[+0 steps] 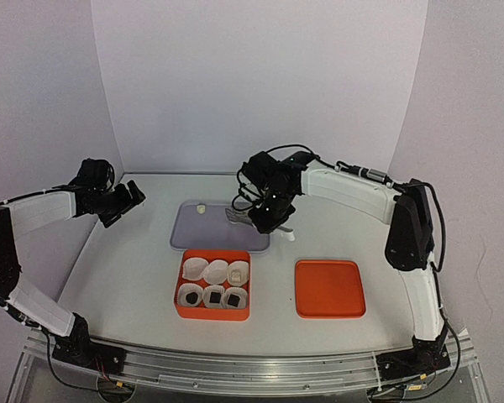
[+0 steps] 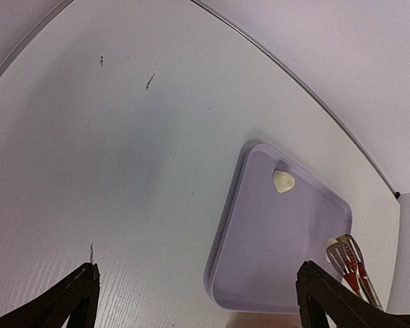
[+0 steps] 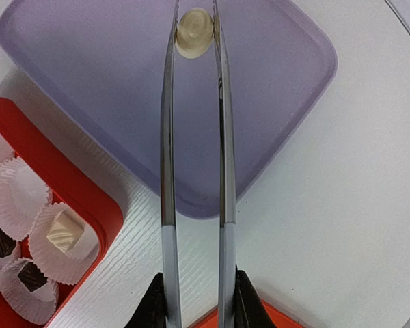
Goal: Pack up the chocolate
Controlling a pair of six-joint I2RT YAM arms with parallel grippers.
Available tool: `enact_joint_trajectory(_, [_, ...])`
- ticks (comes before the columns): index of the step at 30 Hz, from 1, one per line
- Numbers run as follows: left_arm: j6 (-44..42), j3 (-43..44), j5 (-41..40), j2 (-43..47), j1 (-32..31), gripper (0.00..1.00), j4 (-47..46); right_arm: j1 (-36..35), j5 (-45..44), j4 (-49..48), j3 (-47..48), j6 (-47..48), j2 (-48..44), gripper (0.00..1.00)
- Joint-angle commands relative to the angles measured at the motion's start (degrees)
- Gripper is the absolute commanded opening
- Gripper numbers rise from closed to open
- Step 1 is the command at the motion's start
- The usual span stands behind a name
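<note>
A cream-white chocolate chunk point(image 3: 194, 32) is being pinched between the tips of long metal tongs point(image 3: 195, 171), and it is hanging over the right half of the purple tray point(image 3: 273, 102). The right gripper point(image 3: 201, 301) is squeezing the tongs' handles, its jaws standing narrow around them. The tongs' long axis is running from just off the tray's right edge leftward across the tray, chunk end leading.

A 2nd cream-white chunk point(image 1: 200, 207) is lying loose on the tray, near its far left corner.

The red box point(image 1: 181, 290) is sitting just beside the tray's near edge. It is holding 6 white paper cups point(image 1: 193, 269). 3 dark chunks point(image 1: 212, 295) are filling the row farther from the tray, and 1 white chunk point(image 1: 238, 274) is sitting in the right cup of the row nearer the tray. The other 2 cups are looking empty.

The held chunk probably needs carrying toward the tray's near edge and slightly left, into an empty cup. The right arm is nearer.

The left gripper point(image 1: 133, 195) is hovering well off the tray's left side, jaws spread wide, holding nothing.
</note>
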State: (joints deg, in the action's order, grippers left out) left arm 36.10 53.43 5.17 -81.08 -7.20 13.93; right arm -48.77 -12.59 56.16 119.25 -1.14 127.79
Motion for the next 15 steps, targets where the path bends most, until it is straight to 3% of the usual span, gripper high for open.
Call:
enact_joint_trajectory(1, [0.71, -0.06, -0.71, 1.53, -0.16, 1.0, -1.33, 0.04, 5.38, -1.66, -1.37, 4.98, -8.26, 0.0])
enact_joint_trajectory(15, [0.43, -0.31, -1.52, 3.05, -0.18, 1.0, -0.27, -1.52, 22.42, -2.36, -15.24, 21.4, -19.79, 0.0])
